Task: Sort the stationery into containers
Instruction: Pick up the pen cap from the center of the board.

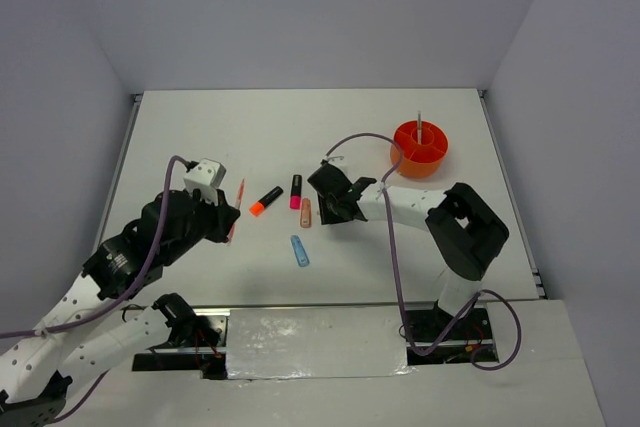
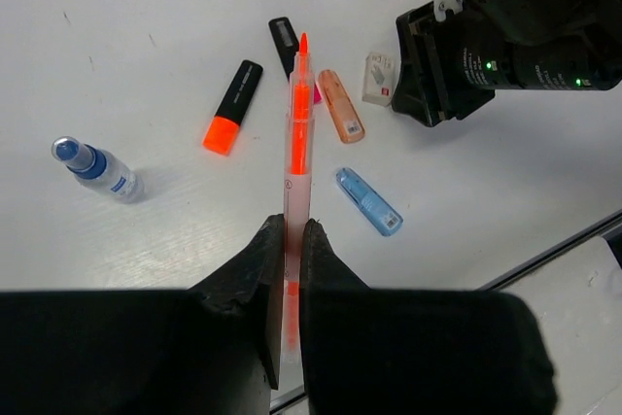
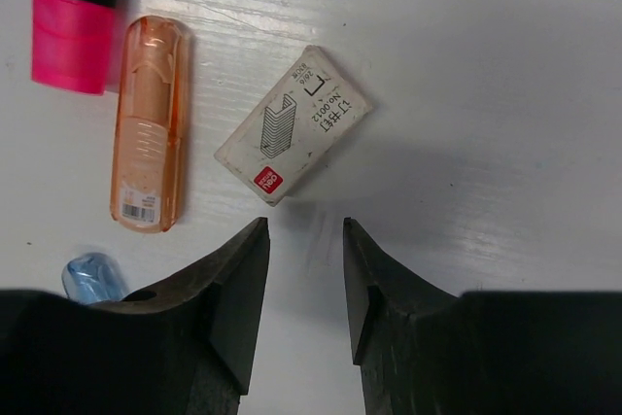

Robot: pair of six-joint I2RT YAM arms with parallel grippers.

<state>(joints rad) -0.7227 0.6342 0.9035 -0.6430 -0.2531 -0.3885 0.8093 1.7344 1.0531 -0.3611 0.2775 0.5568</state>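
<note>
My left gripper (image 1: 232,224) is shut on a thin orange pen (image 2: 299,133), held above the table with its tip pointing away. Below it lie an orange-tipped highlighter (image 2: 233,104), a pink-tipped highlighter (image 2: 284,36), a peach bar (image 2: 341,105), a light-blue strip (image 2: 369,200) and a blue-capped bottle (image 2: 97,167). My right gripper (image 3: 305,225) is open and empty, low over the table. A white staple box (image 3: 292,123) lies just beyond its left fingertip, untouched. The peach bar (image 3: 148,123) lies to the box's left. The orange tub (image 1: 420,147) stands at the far right.
A thin pen (image 1: 420,127) stands upright in the tub. The table's near edge (image 2: 573,240) runs a short way in front of the light-blue strip. The right arm's body (image 1: 465,232) stands between the items and the table's right side. White walls enclose the table.
</note>
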